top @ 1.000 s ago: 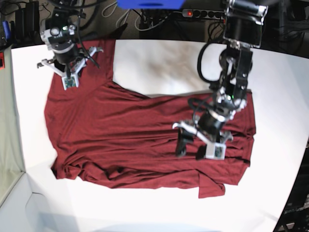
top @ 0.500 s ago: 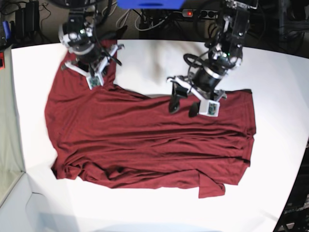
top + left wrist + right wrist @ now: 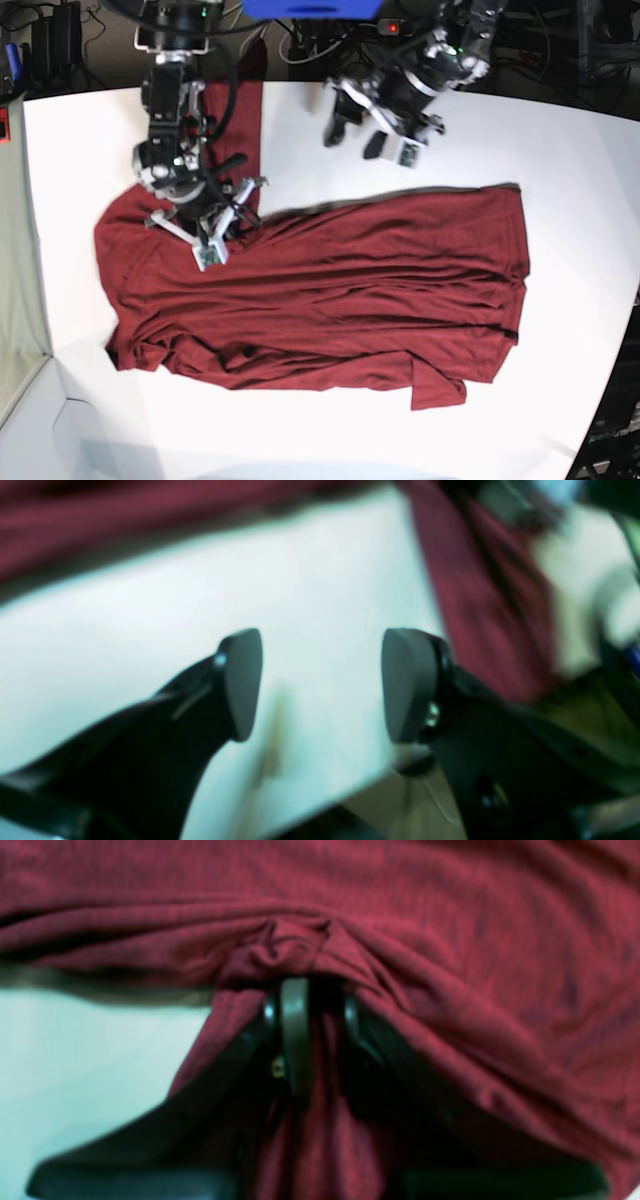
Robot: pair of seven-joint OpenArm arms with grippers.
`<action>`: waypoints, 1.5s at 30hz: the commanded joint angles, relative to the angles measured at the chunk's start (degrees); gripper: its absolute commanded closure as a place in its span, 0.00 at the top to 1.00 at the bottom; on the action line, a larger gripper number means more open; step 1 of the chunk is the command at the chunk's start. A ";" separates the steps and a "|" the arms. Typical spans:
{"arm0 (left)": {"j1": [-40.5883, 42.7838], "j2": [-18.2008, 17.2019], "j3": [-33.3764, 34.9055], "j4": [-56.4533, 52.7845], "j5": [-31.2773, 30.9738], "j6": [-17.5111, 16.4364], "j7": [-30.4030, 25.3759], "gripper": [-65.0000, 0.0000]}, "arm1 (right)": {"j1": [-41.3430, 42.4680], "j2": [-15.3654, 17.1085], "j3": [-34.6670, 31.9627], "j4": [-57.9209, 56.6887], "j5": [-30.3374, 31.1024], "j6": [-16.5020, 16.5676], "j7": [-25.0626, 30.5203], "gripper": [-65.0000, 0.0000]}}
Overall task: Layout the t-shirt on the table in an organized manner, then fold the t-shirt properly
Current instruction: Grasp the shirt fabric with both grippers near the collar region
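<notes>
Right tool (image 3: 312, 1040) is clamped on a bunched fold of the t-shirt (image 3: 340, 290) (maroon, wrinkled). Left tool (image 3: 320, 685) hangs wide above the table (image 3: 560, 150), empty.

Overhead base view; close wrist views sharing t-shirt (image 3: 330, 280).

t-shirt (image 3: 330, 290) fills mid table (image 3: 560, 160), edges free

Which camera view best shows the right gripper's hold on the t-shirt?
The right wrist view: the right gripper is shut on a bunched fold of the t-shirt, seen close. The base view shows this gripper over the cloth, the pinch too small to judge. The left wrist view shows mainly the empty left gripper over the table.
</notes>
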 commanded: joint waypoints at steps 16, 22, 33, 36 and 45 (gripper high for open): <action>-14.22 0.05 14.04 -6.89 -5.13 -0.56 -1.04 0.57 | 8.02 5.28 -4.23 -10.40 -1.98 0.00 -3.21 0.12; -21.87 0.14 22.74 -9.88 -5.92 -0.56 -1.04 0.57 | 8.02 5.46 -7.13 -10.40 -2.07 0.00 -3.21 0.12; -30.13 2.51 34.79 -22.62 -7.77 -0.03 -1.04 0.57 | 9.16 5.46 -7.13 -10.31 -2.07 0.00 -3.30 0.12; -32.16 3.83 36.98 -27.20 -7.77 0.14 -0.95 0.56 | 9.25 5.46 -7.13 -10.23 -2.07 0.00 -3.30 0.12; -34.18 1.90 37.33 -34.93 -7.68 0.23 -0.95 0.43 | 9.25 5.46 -7.13 -6.97 -2.16 0.00 -3.30 0.12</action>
